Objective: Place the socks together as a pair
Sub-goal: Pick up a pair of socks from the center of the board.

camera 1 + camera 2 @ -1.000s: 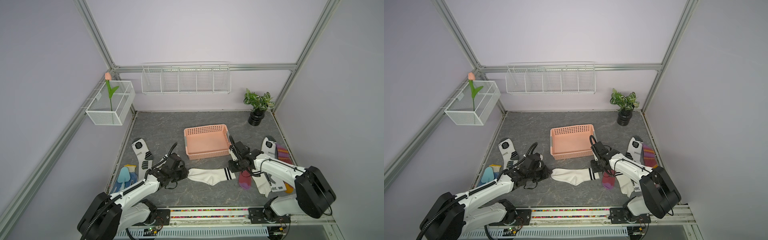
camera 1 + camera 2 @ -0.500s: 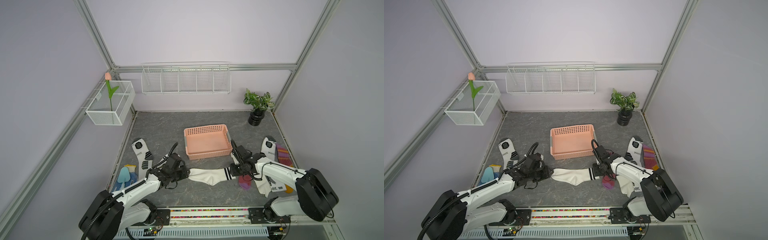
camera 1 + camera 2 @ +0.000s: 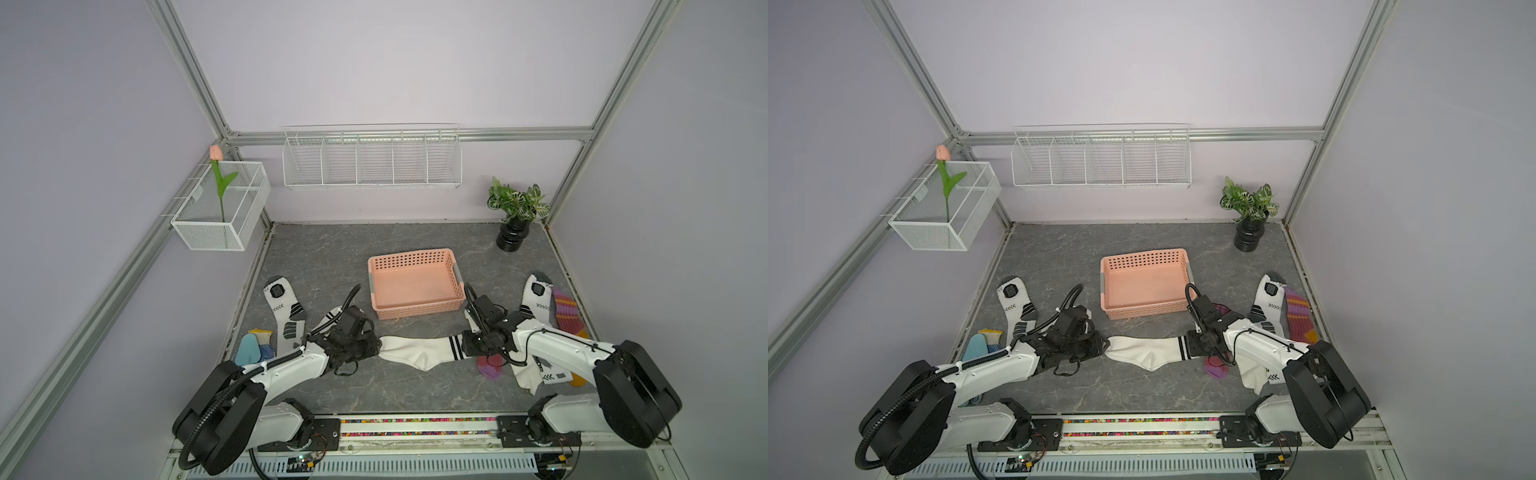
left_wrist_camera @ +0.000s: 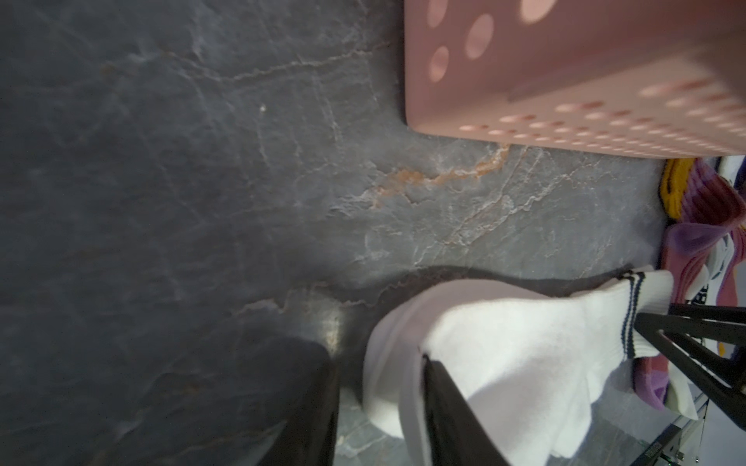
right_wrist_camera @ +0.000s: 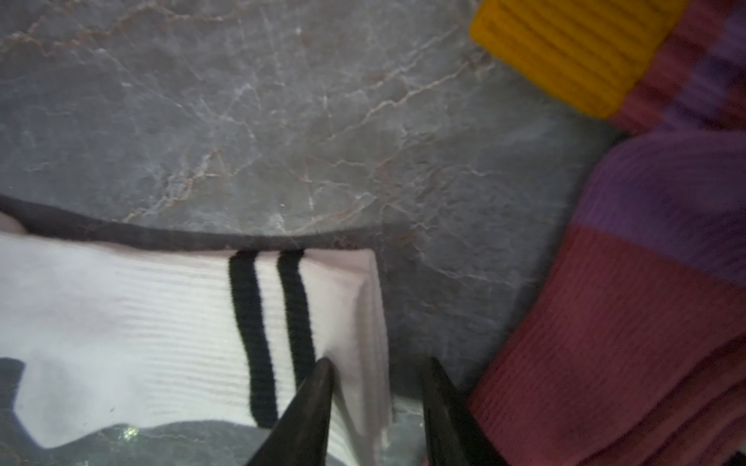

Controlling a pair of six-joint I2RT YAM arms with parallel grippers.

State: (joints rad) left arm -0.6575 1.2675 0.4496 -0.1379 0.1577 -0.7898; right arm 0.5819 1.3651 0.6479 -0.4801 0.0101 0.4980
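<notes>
A white sock with two black cuff stripes (image 3: 419, 353) (image 3: 1150, 351) lies flat at the front centre between both arms. My left gripper (image 3: 376, 347) (image 4: 377, 363) is open, low at the toe end. The toe (image 4: 504, 355) sits between the jaws against one finger, with a gap to the other finger. My right gripper (image 3: 467, 345) (image 5: 377, 371) is open astride the cuff edge (image 5: 363, 322); one finger is on the fabric and the other is clear of it. Two white layers show at both ends. More socks lie right: a sports sock (image 3: 536, 299) and maroon ones (image 3: 567, 311) (image 3: 490, 368).
A pink perforated basket (image 3: 415, 309) stands just behind the sock. Another sports sock (image 3: 286, 309) lies at the left, with a blue glove and a trowel (image 3: 253, 349) by the left edge. A potted plant (image 3: 515, 224) stands at the back right. Wire baskets hang on the walls.
My right gripper has moved forward and down to the cuff end. The left gripper has stayed at the toe. The sock has barely shifted.
</notes>
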